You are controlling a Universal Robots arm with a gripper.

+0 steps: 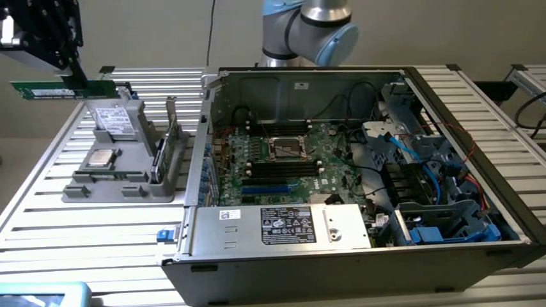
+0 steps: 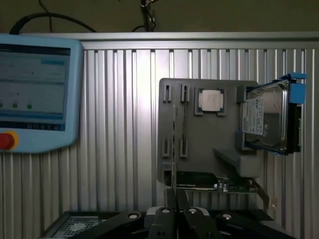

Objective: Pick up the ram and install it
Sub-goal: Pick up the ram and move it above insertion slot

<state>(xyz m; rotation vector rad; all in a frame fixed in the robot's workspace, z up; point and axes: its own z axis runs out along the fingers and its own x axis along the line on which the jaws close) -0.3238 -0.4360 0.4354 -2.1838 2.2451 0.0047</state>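
**Green ram held above the tray**

Green ram point(image 1: 50, 91) hangs level in the hand point(image 1: 77, 82), whose fingers are pinched tight on it, above the grey tray point(image 1: 119, 187) on the desk point(image 1: 85, 230). Farther off sits the open computer case point(image 1: 341, 252). Carrying it well likely needs a firm, square pinch so the stick never tilts.

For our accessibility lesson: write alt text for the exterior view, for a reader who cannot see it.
The gripper holds the ram level in the air, near a grey tray carrying a processor chip and a hard drive. To the exterior view's right, an open computer case shows its motherboard.
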